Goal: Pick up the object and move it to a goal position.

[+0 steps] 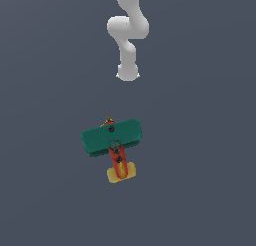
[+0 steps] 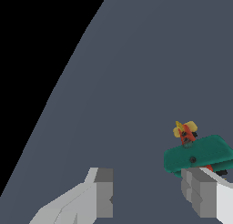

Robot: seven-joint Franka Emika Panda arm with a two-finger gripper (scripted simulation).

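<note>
While the toy biplane (image 2: pixel 200 154) lies free on the grey worktop (image 2: pixel 136 82), the task stands at its very start: nothing is lifted, and the reach, the grip and the carry to a goal are all left to do. In the wrist view the gripper (image 2: pixel 148 198) comes nearest, its jaws spread wide with only bare surface between them and nothing in hold. One fingertip (image 2: pixel 103 196) stands well apart from the plane, while the other (image 2: pixel 200 198) overlaps the teal wing's near edge in the picture, though whether it touches cannot be told. Beyond the fingers the plane's yellow tail points away from the camera. In the exterior view the biplane (image 1: pixel 112 136) rests upright near the middle, teal wing across, red-orange body and yellow tail running toward the lower edge, and the white arm (image 1: pixel 127 40) stands farther up the picture, apart from it. No goal marker shows in either view. Open room lies on every side of the plane, with no other object near; the wrist view shows the worktop ending in a curved dark edge far off to one side, well clear of the toy.
</note>
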